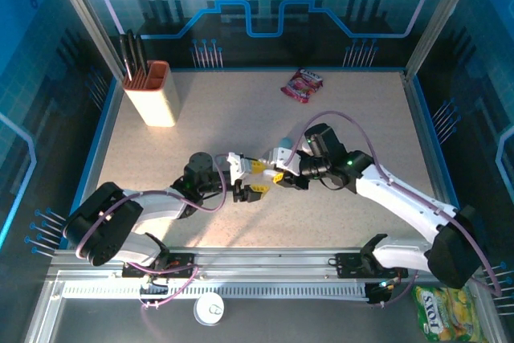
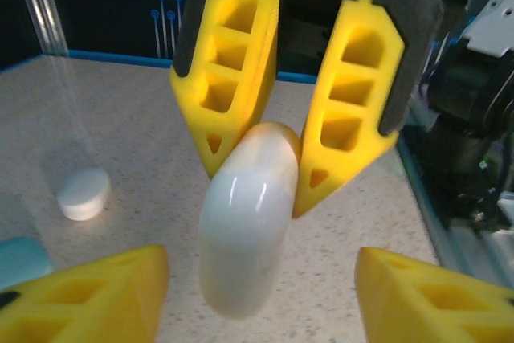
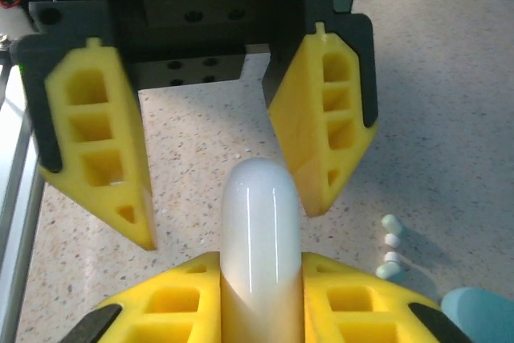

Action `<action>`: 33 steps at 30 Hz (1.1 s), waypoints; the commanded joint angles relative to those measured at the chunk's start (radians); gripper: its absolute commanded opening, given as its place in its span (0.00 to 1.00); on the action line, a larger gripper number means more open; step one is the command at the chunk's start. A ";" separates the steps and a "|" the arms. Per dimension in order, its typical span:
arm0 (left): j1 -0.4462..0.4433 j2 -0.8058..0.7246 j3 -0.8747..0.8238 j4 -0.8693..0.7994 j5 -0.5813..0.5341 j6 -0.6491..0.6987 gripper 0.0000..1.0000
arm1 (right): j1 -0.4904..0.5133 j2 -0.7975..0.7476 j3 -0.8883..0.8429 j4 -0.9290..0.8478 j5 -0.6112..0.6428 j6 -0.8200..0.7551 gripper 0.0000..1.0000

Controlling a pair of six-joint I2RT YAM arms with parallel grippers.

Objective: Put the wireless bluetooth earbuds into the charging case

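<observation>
Right wrist view: right end effector [image 3: 259, 267] is clamped on one end of a glossy white charging case [image 3: 259, 214], with its yellow fingers tight on both flanks. The left end effector [image 3: 229, 222] faces it, jaws wide and straddling the case's free end. One finger sits just beside the shell; can't tell if it touches. Left wrist view agrees, with clear gaps either side of the case. The earbuds [image 3: 390, 247] are a small loose cluster, light blue and white, lying on the speckled surface [image 3: 450, 118] just to the far side of both end effectors. They are near a light-blue case [image 3: 482, 315] and apart from the white one. No open lid visible on the white case. Handling, my read: the buds are near weightless, hard and slick, and likely to roll or skate if nudged. The fingers are huge next to them, so one bud per pick. Pinch across the stem or the bulb with the fingertips only, coming straight down, and squeeze gently or the bud may squirt out. The case is also rounded and slippery, so grip across its flat faces rather than the curved edge.
</observation>
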 commanded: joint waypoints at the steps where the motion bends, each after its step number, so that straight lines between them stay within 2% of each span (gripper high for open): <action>1: 0.000 -0.003 -0.029 0.101 -0.046 -0.037 0.70 | -0.057 -0.036 -0.046 0.120 0.041 0.143 0.19; 3: 0.000 -0.009 -0.040 0.107 -0.092 -0.038 0.71 | -0.107 -0.034 -0.072 0.179 0.058 0.273 0.18; 6: 0.001 -0.038 -0.048 0.059 -0.190 -0.020 0.78 | -0.204 -0.005 -0.106 0.262 0.086 0.595 0.18; 9: 0.001 -0.082 -0.038 -0.066 -0.265 0.024 0.85 | -0.284 0.033 -0.144 0.283 0.131 0.888 0.16; 11: 0.002 -0.104 -0.027 -0.157 -0.309 0.060 0.89 | -0.335 0.063 -0.188 0.303 0.129 1.063 0.18; 14: 0.001 -0.137 -0.009 -0.271 -0.382 0.073 0.97 | -0.400 0.083 -0.299 0.443 0.073 1.237 0.18; 17: 0.003 -0.175 0.009 -0.364 -0.442 0.077 0.99 | -0.465 0.137 -0.379 0.550 0.021 1.361 0.19; 20: 0.006 -0.187 0.025 -0.442 -0.479 0.106 0.99 | -0.518 0.220 -0.440 0.677 -0.027 1.408 0.19; 25: 0.024 -0.191 0.071 -0.549 -0.522 0.033 0.99 | -0.583 0.316 -0.503 0.809 -0.071 1.445 0.23; 28: 0.036 -0.194 0.119 -0.644 -0.569 -0.025 0.99 | -0.590 0.295 -0.506 0.781 -0.046 1.412 0.36; 29: 0.041 -0.191 0.142 -0.692 -0.611 -0.058 0.99 | -0.591 0.274 -0.502 0.752 -0.030 1.393 0.42; 33: 0.068 -0.179 0.228 -0.859 -0.659 -0.112 0.99 | -0.590 0.180 -0.472 0.596 0.043 1.313 0.61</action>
